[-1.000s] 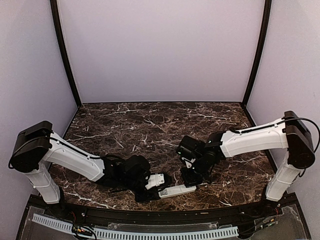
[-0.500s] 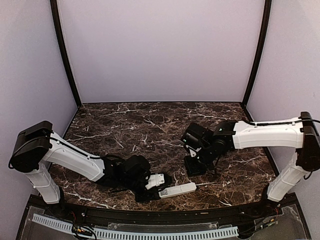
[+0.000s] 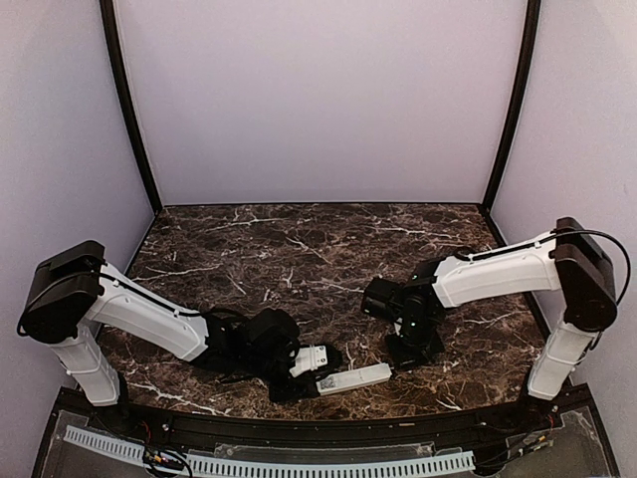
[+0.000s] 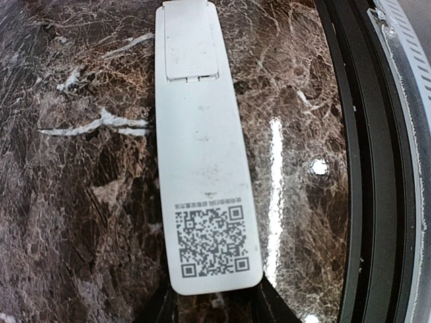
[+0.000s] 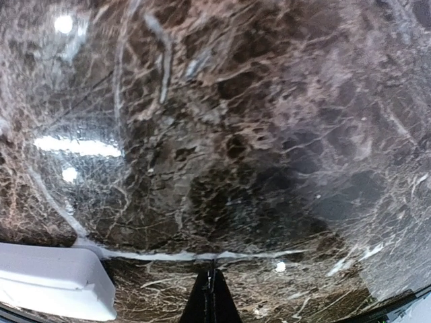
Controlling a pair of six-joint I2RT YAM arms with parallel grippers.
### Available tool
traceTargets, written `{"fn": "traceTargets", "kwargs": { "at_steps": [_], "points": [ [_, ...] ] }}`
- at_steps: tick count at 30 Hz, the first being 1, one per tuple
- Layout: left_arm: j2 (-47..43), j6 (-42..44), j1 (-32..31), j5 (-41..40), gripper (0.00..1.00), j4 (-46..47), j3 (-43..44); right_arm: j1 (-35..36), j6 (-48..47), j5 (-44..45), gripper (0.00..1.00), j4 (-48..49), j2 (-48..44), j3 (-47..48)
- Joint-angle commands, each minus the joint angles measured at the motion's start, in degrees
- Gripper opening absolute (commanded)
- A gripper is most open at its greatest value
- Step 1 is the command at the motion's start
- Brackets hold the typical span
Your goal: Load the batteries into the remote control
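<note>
- Counting what shows: one remote control (image 3: 353,379), two arms, and two claws, the left gripper (image 3: 320,378) and the right gripper (image 3: 411,351).
- The remote control is a slim white plastic bar with rounded corners. It lies flat and back-up on the table (image 3: 299,249), near the table's 6 o'clock edge in the top view, with its length running roughly from 9 o'clock to 3 o'clock.
- Its back carries one square black-and-white QR-code sticker (image 4: 212,242) at the claw end. One rectangular battery cover (image 4: 190,40) sits flush at the far end, with faint grey scuffs between the two.
- The left gripper pinches the sticker end of the remote control by its long edges, one dark finger at each side.
- The right gripper has its fingers pressed together on nothing. It hangs low over bare marble, at about 1 o'clock from the remote's free end and apart from it. Whether the tips touch the surface cannot be told.
- The table is glossy dark-brown marble with white veins, reflecting bright light spots.
- A black rim (image 4: 363,168) runs along the 6 o'clock edge, near the remote control. A white slotted strip (image 3: 269,463) lies beyond it.
</note>
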Motion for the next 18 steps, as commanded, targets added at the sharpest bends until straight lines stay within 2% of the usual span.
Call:
{"fn": "traceTargets", "kwargs": {
  "at_steps": [1,18],
  "points": [
    [1.4,0.0,0.1,0.7,0.35,-2.7,0.3,2.3,0.9,0.4,0.0,0.7,3.5,1.6],
    [1.6,0.3,0.2,1.0,0.35,-2.7,0.3,4.5,0.9,-0.3,0.0,1.4,7.2,4.8]
  ]
}}
